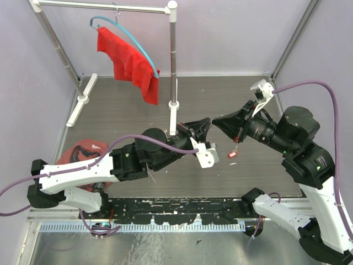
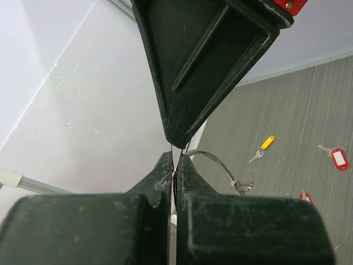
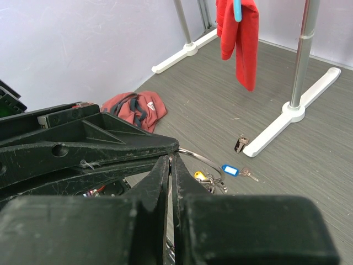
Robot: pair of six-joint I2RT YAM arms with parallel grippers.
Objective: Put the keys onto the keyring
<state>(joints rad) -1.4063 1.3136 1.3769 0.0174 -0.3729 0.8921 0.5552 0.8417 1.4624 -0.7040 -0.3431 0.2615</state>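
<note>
The keyring (image 2: 219, 164) is a thin silver wire loop held in the air between both grippers. My left gripper (image 2: 175, 161) is shut on one end of it. My right gripper (image 3: 171, 160) is shut, its tips against the left's tips where the ring (image 3: 202, 159) comes out. In the top view the two grippers (image 1: 206, 128) (image 1: 216, 121) meet tip to tip above mid-table. A red-tagged key (image 2: 337, 158) (image 1: 232, 154) lies on the table. A dark-tagged key (image 3: 240, 144) lies by the rack foot. Small metal keys hang at the ring's low end (image 3: 212, 185).
A yellow-tagged key (image 2: 263, 146) and a blue-tagged key (image 3: 231, 170) lie on the table under the grippers. A white clothes rack (image 1: 173, 66) with a red cloth (image 1: 129, 63) on a blue hanger stands at the back. A red bag (image 1: 80, 152) lies at the left.
</note>
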